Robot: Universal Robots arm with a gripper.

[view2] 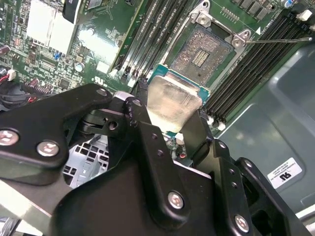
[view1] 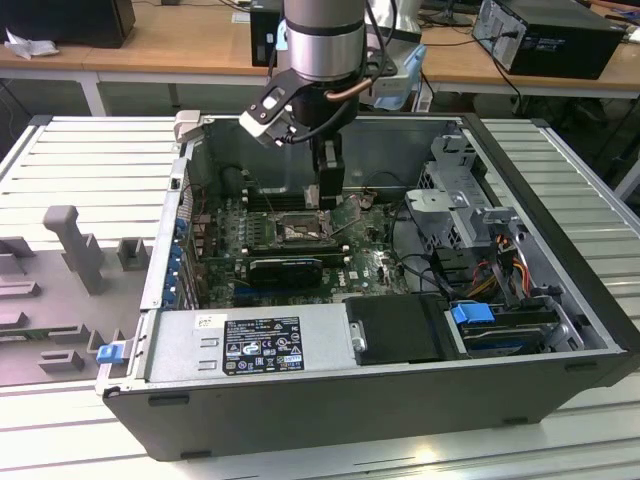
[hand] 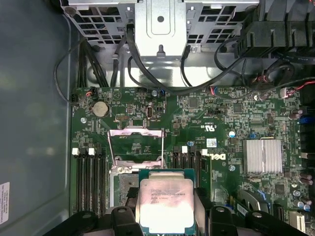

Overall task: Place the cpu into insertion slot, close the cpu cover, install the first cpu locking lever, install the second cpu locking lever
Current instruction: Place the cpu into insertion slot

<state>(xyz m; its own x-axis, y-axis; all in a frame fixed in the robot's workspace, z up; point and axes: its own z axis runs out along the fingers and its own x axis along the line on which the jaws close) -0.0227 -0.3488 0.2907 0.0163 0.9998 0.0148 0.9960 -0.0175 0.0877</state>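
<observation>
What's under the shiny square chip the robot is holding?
The cpu, pinched in the hand, hangs over the green motherboard, near the open insertion slot. The spot right beneath it is clear.

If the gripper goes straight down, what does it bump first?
Probably the open insertion slot, with the cpu held in the gripper touching first; it may land on the slot's edge, depth is unclear.

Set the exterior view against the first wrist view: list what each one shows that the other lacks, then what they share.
Exterior view: the arm standing over the open computer case, grey fixtures on the table at the exterior view's left. First wrist view: the cpu clamped between the fingers, a coin battery, a finned silver heatsink. Both: the green motherboard and the empty insertion slot.
</observation>
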